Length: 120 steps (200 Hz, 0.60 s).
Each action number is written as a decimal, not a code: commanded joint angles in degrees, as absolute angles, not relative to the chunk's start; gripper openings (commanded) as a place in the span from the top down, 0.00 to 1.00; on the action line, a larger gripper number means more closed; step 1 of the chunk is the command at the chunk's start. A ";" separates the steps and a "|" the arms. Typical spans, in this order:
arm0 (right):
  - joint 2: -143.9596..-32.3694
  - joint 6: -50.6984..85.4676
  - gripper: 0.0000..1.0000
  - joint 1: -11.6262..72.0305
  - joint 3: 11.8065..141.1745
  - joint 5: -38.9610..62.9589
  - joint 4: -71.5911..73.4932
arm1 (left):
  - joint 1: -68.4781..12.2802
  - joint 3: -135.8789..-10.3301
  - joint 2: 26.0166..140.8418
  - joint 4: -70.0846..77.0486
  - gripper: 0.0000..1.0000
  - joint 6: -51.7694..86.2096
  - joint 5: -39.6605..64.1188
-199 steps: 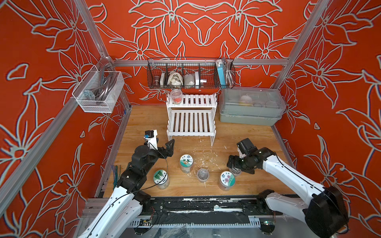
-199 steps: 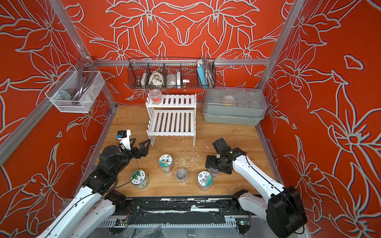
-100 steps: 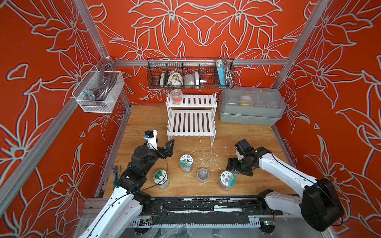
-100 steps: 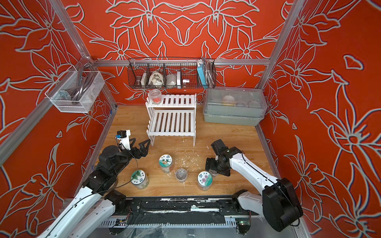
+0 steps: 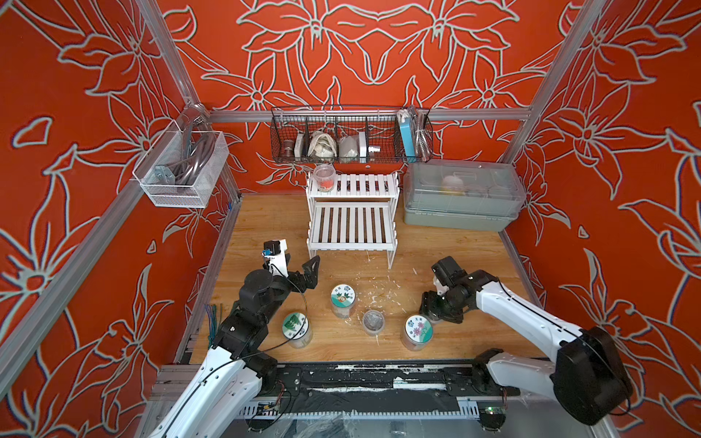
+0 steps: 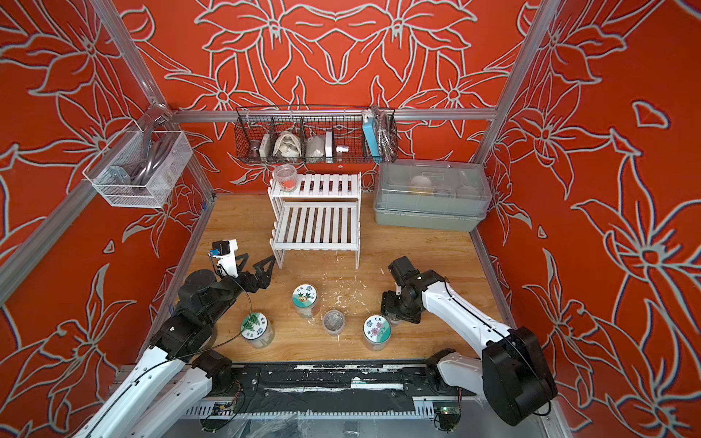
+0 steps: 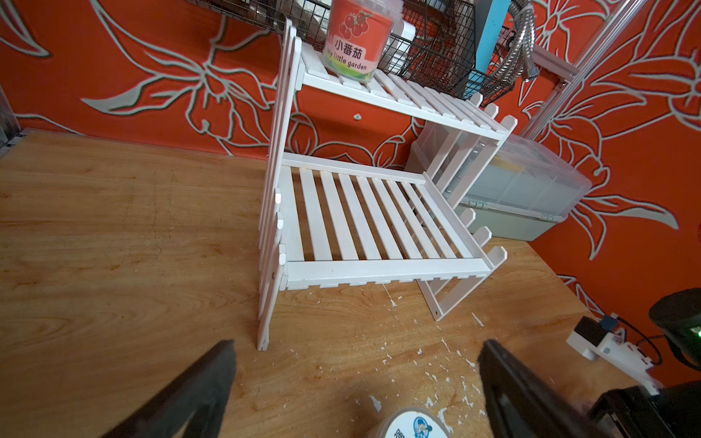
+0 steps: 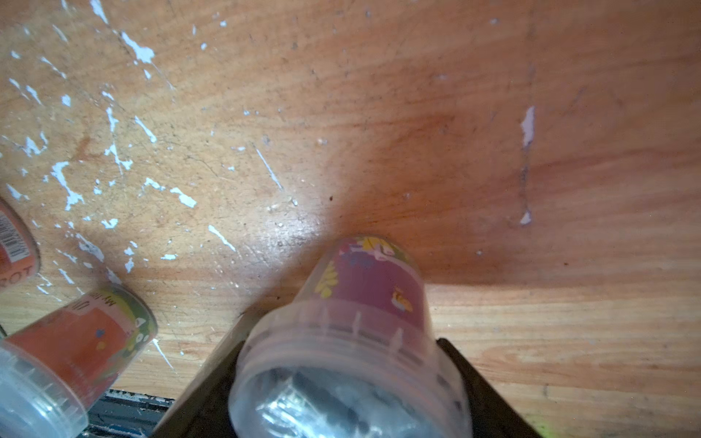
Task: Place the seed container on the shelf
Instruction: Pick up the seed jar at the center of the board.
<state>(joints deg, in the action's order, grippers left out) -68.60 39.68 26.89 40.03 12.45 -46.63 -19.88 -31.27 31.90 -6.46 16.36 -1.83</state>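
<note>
A seed container [image 8: 373, 288] with a purple flower label and a clear lid stands on the wooden floor, and my right gripper [image 8: 349, 379] is closing on its lid end, a black finger at each side. In both top views the right gripper [image 5: 434, 309] [image 6: 394, 309] points down at the front right and hides that container. The white two-tier shelf [image 5: 351, 246] [image 6: 316, 246] [image 7: 379, 269] stands at the back middle, with a red tomato container [image 5: 324, 178] [image 7: 356, 38] on its upper tier. My left gripper [image 5: 301, 267] [image 7: 356, 364] hangs open and empty before the shelf's left leg.
Three lidded containers [image 5: 343, 299] [image 5: 297, 328] [image 5: 418, 330] and a clear-topped one [image 5: 373, 322] stand in front. A grey lidded box [image 5: 461, 199] sits right of the shelf. A black wire basket [image 5: 351, 136] hangs above it, and a white mesh basket [image 5: 182, 170] on the left wall.
My right gripper's jaws have closed in on the purple-label container, and the arm has shifted slightly left and down. The left arm has not moved.
</note>
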 commanded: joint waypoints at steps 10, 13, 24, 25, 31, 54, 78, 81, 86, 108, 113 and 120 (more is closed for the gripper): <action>-68.22 37.49 0.28 26.67 42.45 10.31 -50.99 | -19.69 -30.87 31.31 -5.94 0.01 16.44 -2.04; -68.14 37.28 0.28 26.64 42.71 10.22 -51.28 | -19.62 -30.93 31.34 -5.89 0.01 16.51 -1.98; -67.75 36.69 0.29 26.67 44.11 9.62 -53.01 | -19.68 -30.93 31.42 -5.76 0.01 16.50 -1.80; -67.76 36.62 0.29 26.70 44.20 9.51 -53.14 | -19.64 -30.94 31.49 -5.74 0.01 16.56 -1.78; -67.49 36.06 0.30 26.68 45.09 9.23 -54.12 | -19.68 -30.93 31.48 -5.71 0.01 16.60 -1.76; -66.82 33.77 0.31 26.67 50.11 8.06 -58.85 | -19.69 -30.93 31.75 -5.55 0.01 16.67 -1.20; -66.66 30.70 0.31 26.67 57.23 7.73 -64.87 | -19.69 -32.91 31.93 -6.66 0.01 17.11 0.78; -66.68 30.34 0.31 26.65 58.06 7.80 -65.43 | -19.64 -33.22 31.98 -6.69 0.01 17.14 1.20; -66.71 29.78 0.32 26.68 59.73 7.97 -66.29 | -19.68 -33.70 32.14 -6.65 0.01 17.07 2.13; -67.47 27.30 0.32 26.72 66.52 9.99 -69.76 | -19.68 -36.23 33.71 -7.16 0.01 17.00 6.25; -67.73 26.66 0.32 26.70 68.00 10.69 -70.50 | -19.69 -36.72 34.25 -7.18 0.01 16.79 7.36; -68.16 25.77 0.32 26.72 70.23 11.35 -71.71 | -19.67 -37.28 34.96 -7.08 0.01 16.49 9.11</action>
